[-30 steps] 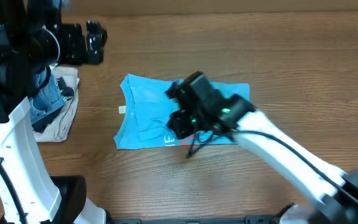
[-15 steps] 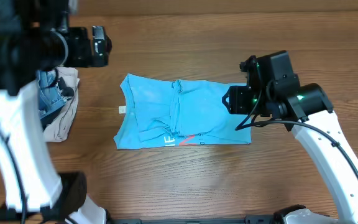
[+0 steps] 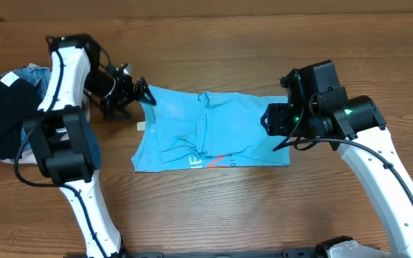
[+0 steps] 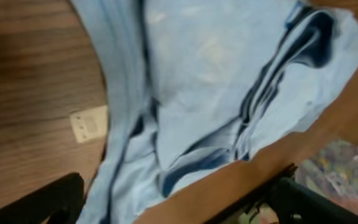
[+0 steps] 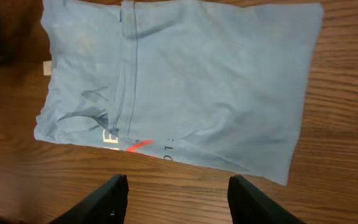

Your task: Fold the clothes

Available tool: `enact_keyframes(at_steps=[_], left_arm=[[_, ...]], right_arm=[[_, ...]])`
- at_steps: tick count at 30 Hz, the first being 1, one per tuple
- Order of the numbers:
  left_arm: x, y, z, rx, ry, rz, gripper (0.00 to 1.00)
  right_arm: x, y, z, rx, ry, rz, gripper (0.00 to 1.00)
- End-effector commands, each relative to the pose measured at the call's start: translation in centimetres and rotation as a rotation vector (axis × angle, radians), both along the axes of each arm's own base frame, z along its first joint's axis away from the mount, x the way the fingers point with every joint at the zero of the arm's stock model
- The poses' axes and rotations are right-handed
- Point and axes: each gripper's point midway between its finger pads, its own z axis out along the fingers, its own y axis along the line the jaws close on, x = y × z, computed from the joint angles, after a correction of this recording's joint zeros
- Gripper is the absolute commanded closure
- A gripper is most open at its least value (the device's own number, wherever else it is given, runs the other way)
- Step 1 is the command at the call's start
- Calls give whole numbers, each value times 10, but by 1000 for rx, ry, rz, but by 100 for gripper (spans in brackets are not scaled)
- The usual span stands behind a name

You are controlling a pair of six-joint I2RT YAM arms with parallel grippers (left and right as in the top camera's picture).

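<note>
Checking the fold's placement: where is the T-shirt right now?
Overhead, the T-shirt lies in the middle of the table, its upper-left corner beside the left gripper and its right edge beside the right gripper.

The top camera looks straight down from far above both my pincers, taking in the table and the shirt between them. The camera on my left pincer sits low and close, facing the shirt's near edge just ahead of it. The one on my right pincer rides higher, looking down on nearly the whole shirt ahead. All three share the shirt.
</note>
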Motion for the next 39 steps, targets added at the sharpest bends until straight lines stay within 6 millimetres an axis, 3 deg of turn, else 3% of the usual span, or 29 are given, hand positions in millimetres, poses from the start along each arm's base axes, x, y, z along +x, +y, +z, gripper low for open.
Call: enact_keyframes(at_steps=[1,4,8,17,21,23,25,26,34,39], left_arm=[[-15,-2,-27,0,-9,-51,0],[-24,-2,-59,7,-15,-50,0],[-23,-8,-73,3,-79,-109,0],[-66,-30,-130,-52,-89,-142,1],[-86,-31,-141,-58,-56,-142,3],[-97,-31,-145,-53,-30,-151,13],[-110,-27,-150,-36,4,-152,17],[-114,-23,-151,-30,21,-138,0],[-124,25,-152,-59,88,94,0],[-125,8,-156,-60,65,36,0]], right_arm=[[4,-3,7,-11,-29,-8,44],[3,-4,6,-13,-22,-8,44],[3,-4,5,-16,-20,-10,43],[0,-6,3,-28,-4,-13,43],[0,-6,3,-28,-5,-13,43],[-1,-6,3,-28,-4,-13,44],[-2,-7,2,-30,3,-13,44],[-3,-7,2,-31,7,-13,44],[-3,-7,2,-32,7,-13,44],[0,-6,3,-28,-6,-13,44]])
